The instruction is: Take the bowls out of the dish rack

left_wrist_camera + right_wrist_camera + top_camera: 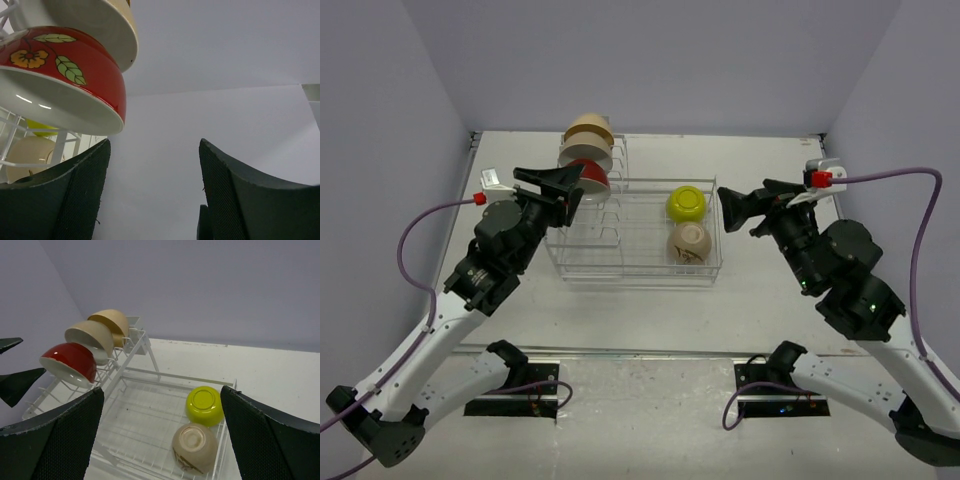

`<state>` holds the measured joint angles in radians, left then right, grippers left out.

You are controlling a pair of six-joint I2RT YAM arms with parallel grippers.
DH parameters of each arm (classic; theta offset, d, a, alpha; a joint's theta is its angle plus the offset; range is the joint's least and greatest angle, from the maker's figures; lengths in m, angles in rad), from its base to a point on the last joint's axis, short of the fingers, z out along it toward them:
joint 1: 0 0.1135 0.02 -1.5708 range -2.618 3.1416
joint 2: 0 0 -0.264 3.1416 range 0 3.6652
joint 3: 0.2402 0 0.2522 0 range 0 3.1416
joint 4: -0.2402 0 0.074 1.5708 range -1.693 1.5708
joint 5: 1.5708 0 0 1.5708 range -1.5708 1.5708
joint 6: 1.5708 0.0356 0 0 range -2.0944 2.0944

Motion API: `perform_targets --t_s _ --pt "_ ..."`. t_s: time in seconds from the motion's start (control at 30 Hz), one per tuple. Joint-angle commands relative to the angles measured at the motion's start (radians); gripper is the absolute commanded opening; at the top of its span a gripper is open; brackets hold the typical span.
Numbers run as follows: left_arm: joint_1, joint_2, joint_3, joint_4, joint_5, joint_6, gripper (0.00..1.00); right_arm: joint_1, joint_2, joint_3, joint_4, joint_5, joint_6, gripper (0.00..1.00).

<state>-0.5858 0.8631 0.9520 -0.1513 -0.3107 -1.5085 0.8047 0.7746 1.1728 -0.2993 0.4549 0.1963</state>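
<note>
Open table [770, 300] to the front and both sides of the white wire dish rack [630, 272], set mid-table. Red bowl [592, 176], cream bowl [92, 337] and tan bowl [112, 322] on edge in the upright slots at back left; yellow-green bowl [686, 204] and beige bowl [688, 242] upside down at the basket's right end. Left tool [560, 192] spread apart, empty, just beside the red bowl's rim. Right tool [733, 210] also apart, empty, just off the rack's right edge. Pale grey table, lilac walls [670, 60].
</note>
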Motion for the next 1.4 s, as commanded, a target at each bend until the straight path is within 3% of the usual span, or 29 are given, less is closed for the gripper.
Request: perform_targets --t_s 0.0,1.07,1.37 --pt "-0.006 -0.013 0.034 -0.014 -0.067 0.031 0.72 -0.001 -0.023 -0.004 0.035 0.019 -0.011 0.99" --pt "-0.085 0.063 -0.055 0.090 -0.241 -0.016 0.67 -0.001 -0.075 -0.064 0.032 0.033 -0.035 0.99" --pt "-0.106 0.066 -0.052 0.076 -0.310 -0.013 0.61 -0.001 -0.084 -0.068 0.034 0.024 -0.032 0.99"
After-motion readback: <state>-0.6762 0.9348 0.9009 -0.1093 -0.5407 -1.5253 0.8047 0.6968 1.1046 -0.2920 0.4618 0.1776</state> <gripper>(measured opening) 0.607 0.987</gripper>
